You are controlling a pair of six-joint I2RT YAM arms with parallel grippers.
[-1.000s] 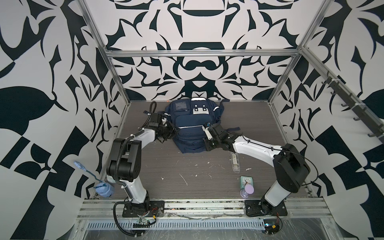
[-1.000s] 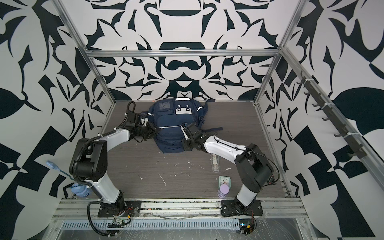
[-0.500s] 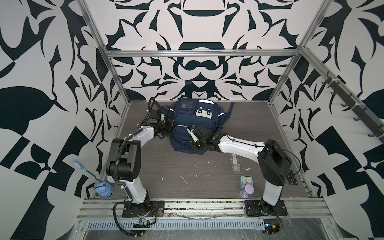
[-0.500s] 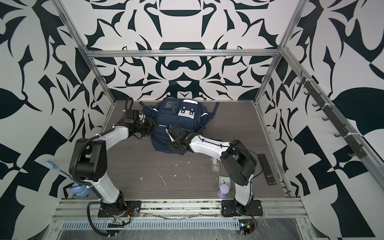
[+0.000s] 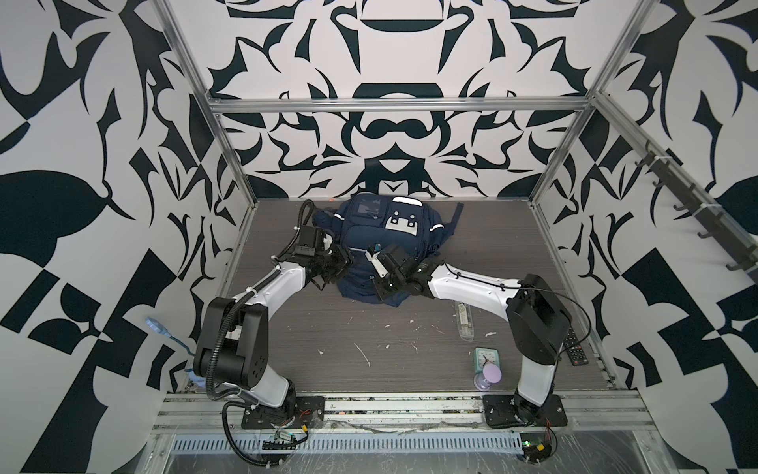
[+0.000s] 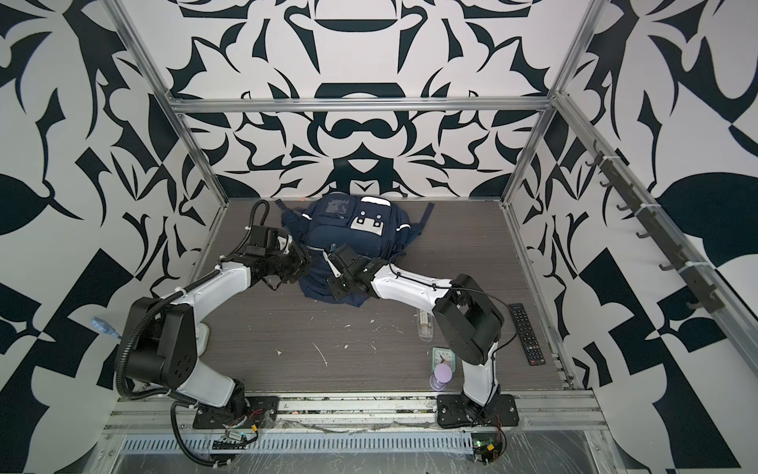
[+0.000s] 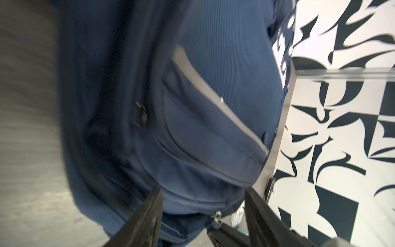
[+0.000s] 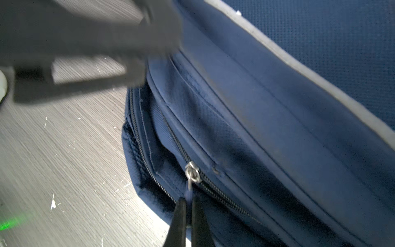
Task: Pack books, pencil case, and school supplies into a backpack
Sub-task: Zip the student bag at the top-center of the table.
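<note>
The navy backpack (image 5: 393,242) (image 6: 357,240) lies face up at the back of the table. My right gripper (image 5: 364,273) (image 8: 188,202) is shut on the blue pull tab of a zipper (image 8: 192,173) on the bag's near edge. My left gripper (image 5: 345,263) (image 7: 203,198) is open, its fingers (image 7: 152,216) astride the bag's left edge, close to that zipper slider (image 7: 217,216). The school supplies packet (image 5: 463,322) (image 6: 425,324) lies on the table beside the right arm. The books and the pencil case are out of view.
A mint-green clock (image 5: 486,358) and a purple hourglass-shaped thing (image 5: 488,375) stand front right. A black remote (image 6: 527,334) lies by the right wall. A blue brush (image 5: 164,332) sticks out at the front left. White scraps litter the table's middle.
The left gripper has opened at the bag's left edge. The right gripper has moved left along the bag's near edge, still shut on the zipper tab. The backpack has turned a little clockwise.
</note>
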